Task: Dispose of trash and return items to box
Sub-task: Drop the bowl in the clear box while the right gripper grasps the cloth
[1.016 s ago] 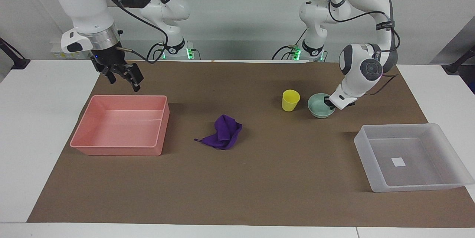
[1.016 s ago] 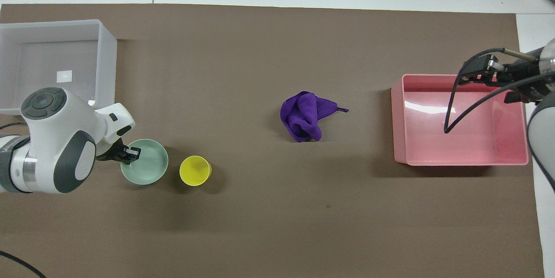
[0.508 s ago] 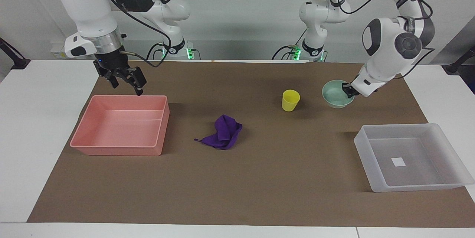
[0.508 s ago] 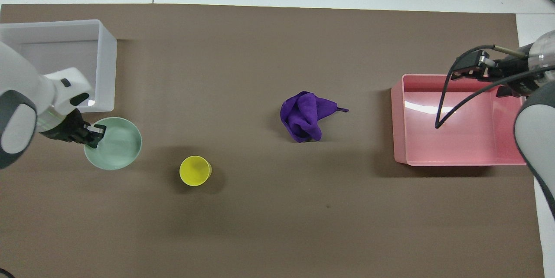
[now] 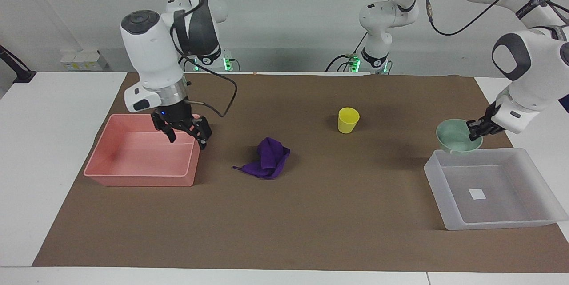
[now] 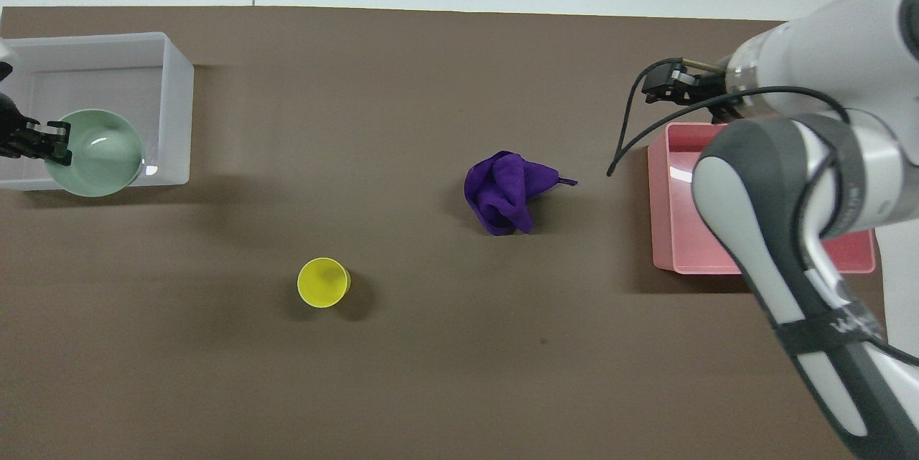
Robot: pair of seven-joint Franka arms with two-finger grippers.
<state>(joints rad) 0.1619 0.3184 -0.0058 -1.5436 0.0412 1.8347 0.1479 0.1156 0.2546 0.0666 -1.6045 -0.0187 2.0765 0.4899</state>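
You're mid-carry: the left gripper (image 5: 476, 130), at the facing view's right edge, is pinching the rim of the pale mint-green round bowl (image 5: 458, 137) above the robot-side wall of the translucent frosted-white plastic bin (image 5: 491, 189); lowering and letting go look next. The right gripper (image 5: 186, 129), fingers spread and empty, is hovering just past the edge of the pink plastic bin (image 5: 142, 151). The crumpled deep-purple cloth rag (image 5: 268, 159) is lying mid-frame, the small yellow plastic cup (image 5: 347, 120) standing above it. Brown mat (image 5: 311, 222), white table (image 5: 44, 142).
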